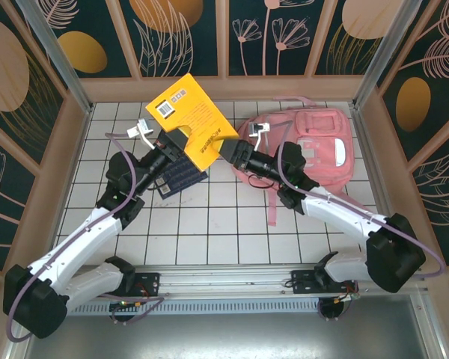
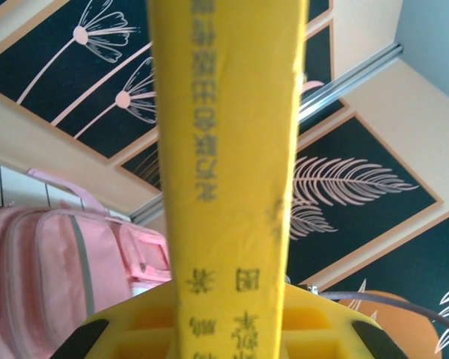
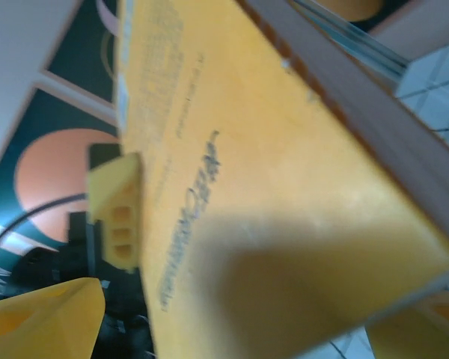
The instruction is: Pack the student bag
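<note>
1. Student bag [image 1: 318, 142]: pink, lying flat at the far right of the worktop [image 1: 209, 224], one strap trailing toward the near side.
2. Yellow book [image 1: 191, 120]: I have it lifted above the far centre-left. The left jaws are clamped on its near edge.
3. Right jaws: standing apart, one on either side of the yellow book's right corner.
4. Dark blue book [image 1: 181, 178]: flat on the tiles, just below the left jaws in my overhead view.
</note>
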